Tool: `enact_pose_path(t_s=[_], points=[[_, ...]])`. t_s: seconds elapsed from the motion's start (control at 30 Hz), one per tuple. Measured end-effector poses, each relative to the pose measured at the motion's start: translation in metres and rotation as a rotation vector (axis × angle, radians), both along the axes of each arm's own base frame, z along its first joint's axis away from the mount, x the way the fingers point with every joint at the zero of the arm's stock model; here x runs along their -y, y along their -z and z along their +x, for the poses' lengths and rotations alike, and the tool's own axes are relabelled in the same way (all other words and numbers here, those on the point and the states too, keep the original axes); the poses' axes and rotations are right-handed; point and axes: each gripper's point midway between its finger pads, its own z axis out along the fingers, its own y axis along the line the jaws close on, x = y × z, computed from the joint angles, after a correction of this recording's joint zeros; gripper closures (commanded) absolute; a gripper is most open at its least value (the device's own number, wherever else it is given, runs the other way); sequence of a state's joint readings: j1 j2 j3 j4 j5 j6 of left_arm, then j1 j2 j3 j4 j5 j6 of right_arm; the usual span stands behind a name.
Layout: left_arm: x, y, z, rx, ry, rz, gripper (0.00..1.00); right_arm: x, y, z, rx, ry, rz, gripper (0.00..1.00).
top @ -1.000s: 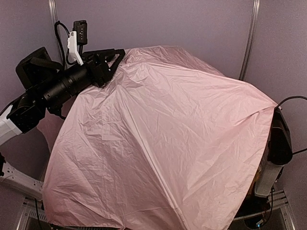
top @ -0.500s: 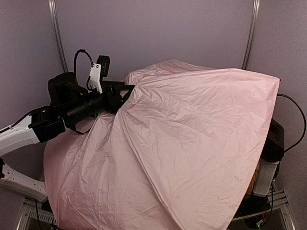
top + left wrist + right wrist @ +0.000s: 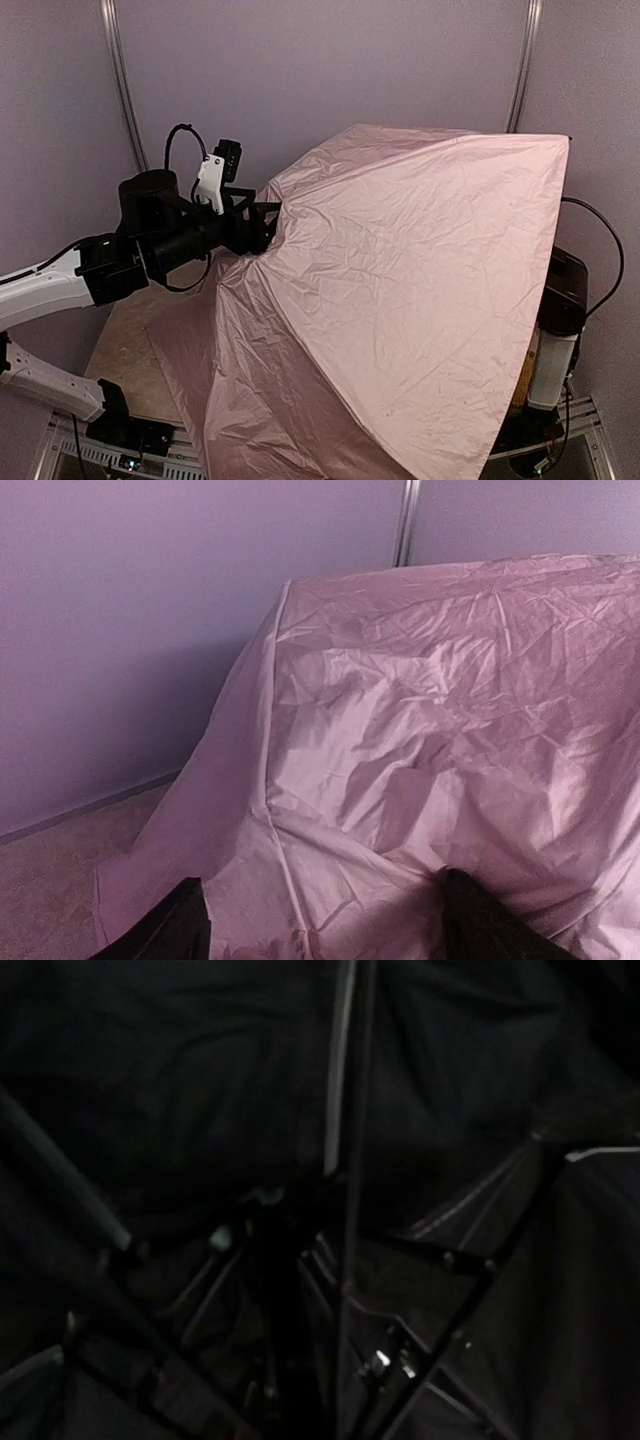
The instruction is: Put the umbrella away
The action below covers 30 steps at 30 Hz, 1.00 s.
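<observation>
Pink umbrella canopy covers most of table; L fingers apart at its edge; R fingers hidden underneath, state unclear.

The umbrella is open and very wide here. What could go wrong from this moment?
The left gripper stands open at the umbrella's edge, so the canopy might slip or swing. The canopy hides the right gripper from above, and its wrist view is dark: moves there are almost blind. Thin ribs crowd that view and could snag.
</observation>
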<state>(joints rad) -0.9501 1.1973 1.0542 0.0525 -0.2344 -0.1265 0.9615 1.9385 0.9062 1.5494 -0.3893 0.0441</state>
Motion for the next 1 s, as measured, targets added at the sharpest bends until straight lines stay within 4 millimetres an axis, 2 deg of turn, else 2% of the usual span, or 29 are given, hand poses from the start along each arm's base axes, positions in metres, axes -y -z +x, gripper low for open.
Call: enact_pose_path(t_s=[0.1, 0.17, 0.27, 0.33, 0.4, 0.47, 0.6, 0.67, 0.83, 0.9, 1.0], points=[[-0.007, -0.022, -0.03, 0.039, 0.076, -0.032, 0.05, 0.007, -0.017, -0.015, 0.029, -0.014, 0.021, 1.0], [-0.02, -0.043, -0.051, 0.081, 0.12, -0.081, 0.03, 0.014, -0.034, -0.022, 0.056, -0.02, 0.04, 1.0], [-0.045, -0.071, -0.069, 0.139, 0.127, -0.162, 0.02, 0.023, -0.058, -0.028, 0.098, -0.021, 0.059, 1.0], [-0.057, -0.081, -0.074, 0.16, 0.121, -0.196, 0.02, 0.028, -0.072, -0.033, 0.122, -0.026, 0.069, 1.0], [-0.062, -0.081, -0.077, 0.16, 0.12, -0.207, 0.02, 0.031, -0.085, -0.037, 0.142, -0.031, 0.082, 1.0], [-0.065, -0.072, -0.078, 0.143, 0.112, -0.202, 0.03, 0.031, -0.095, -0.037, 0.146, -0.03, 0.087, 1.0], [-0.084, -0.039, -0.072, 0.092, 0.025, -0.142, 0.06, 0.032, -0.113, -0.026, 0.109, 0.018, 0.097, 1.0], [-0.104, -0.04, -0.071, 0.094, -0.047, -0.147, 0.06, 0.035, -0.126, -0.018, 0.08, 0.059, 0.116, 1.0], [-0.152, -0.063, -0.077, 0.141, -0.18, -0.235, 0.06, 0.05, -0.16, -0.004, 0.049, 0.164, 0.179, 1.0], [-0.157, -0.065, -0.076, 0.145, -0.199, -0.243, 0.06, 0.059, -0.17, -0.001, 0.045, 0.206, 0.203, 1.0], [-0.146, -0.05, -0.069, 0.121, -0.2, -0.198, 0.06, 0.064, -0.173, 0.004, 0.034, 0.244, 0.21, 1.0]])
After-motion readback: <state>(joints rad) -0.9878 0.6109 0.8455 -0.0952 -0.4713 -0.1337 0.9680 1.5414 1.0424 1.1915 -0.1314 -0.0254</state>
